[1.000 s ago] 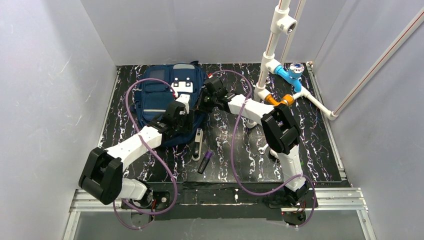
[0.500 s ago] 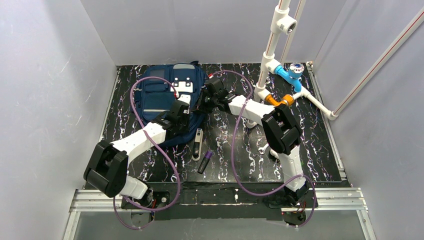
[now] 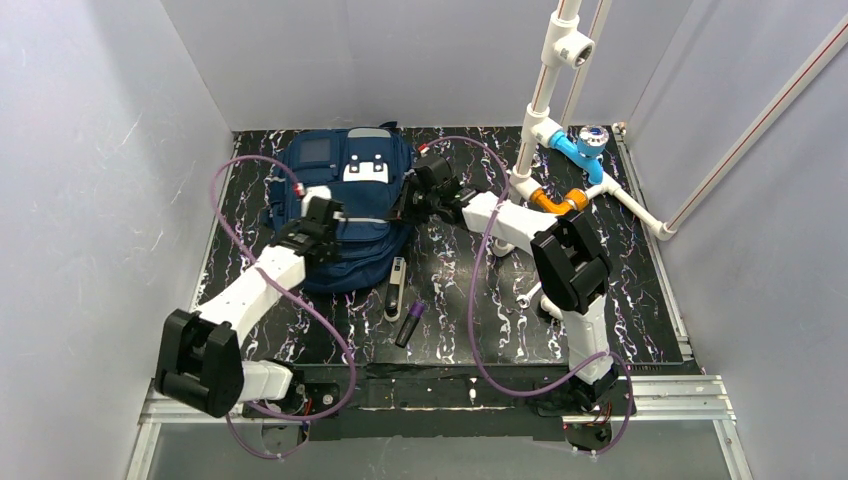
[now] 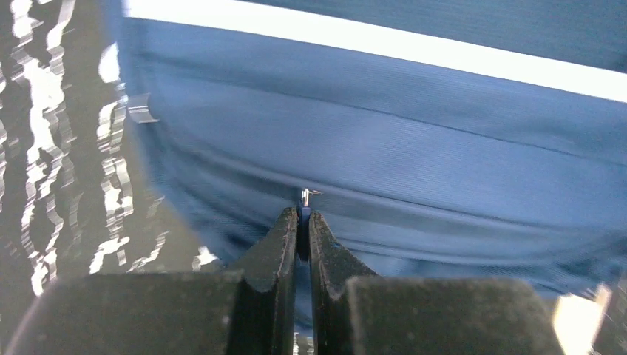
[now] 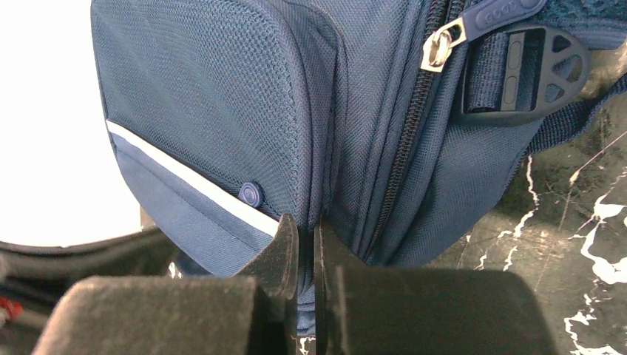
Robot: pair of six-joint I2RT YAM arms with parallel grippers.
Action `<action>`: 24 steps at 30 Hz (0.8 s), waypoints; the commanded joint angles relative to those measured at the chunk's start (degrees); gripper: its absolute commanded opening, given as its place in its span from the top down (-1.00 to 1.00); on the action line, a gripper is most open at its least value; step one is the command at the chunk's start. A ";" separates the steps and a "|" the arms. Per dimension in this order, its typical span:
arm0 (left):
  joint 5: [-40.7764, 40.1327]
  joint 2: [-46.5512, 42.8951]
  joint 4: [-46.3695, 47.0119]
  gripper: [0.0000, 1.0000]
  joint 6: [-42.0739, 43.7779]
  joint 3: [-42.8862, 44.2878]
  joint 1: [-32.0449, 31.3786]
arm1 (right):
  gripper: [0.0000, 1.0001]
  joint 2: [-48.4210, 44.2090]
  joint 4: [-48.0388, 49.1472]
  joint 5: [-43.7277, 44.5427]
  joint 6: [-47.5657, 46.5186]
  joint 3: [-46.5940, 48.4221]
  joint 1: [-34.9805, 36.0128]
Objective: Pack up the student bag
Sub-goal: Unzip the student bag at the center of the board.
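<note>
Marbled table: left hand low on student bag, pinching zipper pull seemingly; right hand clamps bag's side.

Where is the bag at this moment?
In the top view, the bag lies on the far left part of the table, the left gripper shut on its left side and the right gripper on its right side.

Navy student bag with pale grey stripes, centre-left; black table veined white; lower-centre marker looks purple.
</note>
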 commanded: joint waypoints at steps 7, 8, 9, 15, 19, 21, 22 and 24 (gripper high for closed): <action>0.94 1.05 -2.59 1.00 0.32 1.31 23.17 | 0.97 -1.35 -2.44 -1.44 -10.75 6.05 -4.45; 1.49 2.81 -1.61 1.00 0.51 2.68 25.00 | 0.97 -0.84 -2.79 -2.61 -11.39 6.83 -4.47; 2.39 4.79 -1.29 1.00 0.49 4.53 26.35 | 0.97 -0.16 -3.35 -3.76 -12.17 7.62 -4.48; 0.94 13.96 0.23 1.00 2.88 12.90 31.77 | 0.97 0.62 -4.92 -6.38 -15.66 9.61 -4.85; 7.20 15.41 4.44 1.00 4.99 13.25 34.06 | 0.97 1.82 -5.84 -7.41 -16.87 11.48 -4.97; 9.49 15.31 5.44 1.00 6.56 14.10 34.05 | 0.97 2.41 -6.18 -7.00 -17.63 11.89 -4.97; 9.18 15.24 4.79 1.00 6.76 14.90 34.10 | 0.97 2.82 -6.49 -6.82 -17.86 12.18 -5.02; 6.83 14.27 3.28 1.00 7.46 16.02 34.05 | 0.97 3.22 -6.84 -7.05 -17.83 12.50 -5.42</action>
